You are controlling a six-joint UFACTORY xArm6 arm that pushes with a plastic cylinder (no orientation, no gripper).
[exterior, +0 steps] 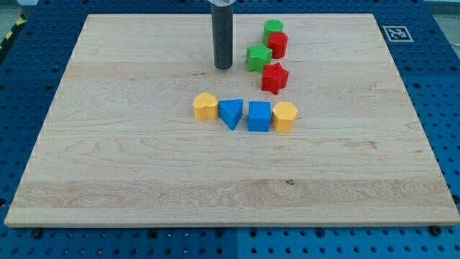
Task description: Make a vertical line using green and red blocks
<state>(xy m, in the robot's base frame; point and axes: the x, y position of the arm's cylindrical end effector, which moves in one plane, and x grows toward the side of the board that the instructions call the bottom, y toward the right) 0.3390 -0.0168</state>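
Note:
A green round block (272, 29) sits at the view's top, touching a red round block (279, 44) just below and right of it. A green star block (258, 58) lies below-left of that, and a red star block (274, 78) lies below it. Together they form a slightly zigzag column. My tip (223, 67) rests on the board to the left of the green star block, a small gap apart.
A row sits mid-board: yellow block (205, 106), blue triangle (231, 113), blue cube (259, 116), yellow block (284, 116). The wooden board (108, 180) lies on a blue pegboard table, with a marker tag (396, 33) at top right.

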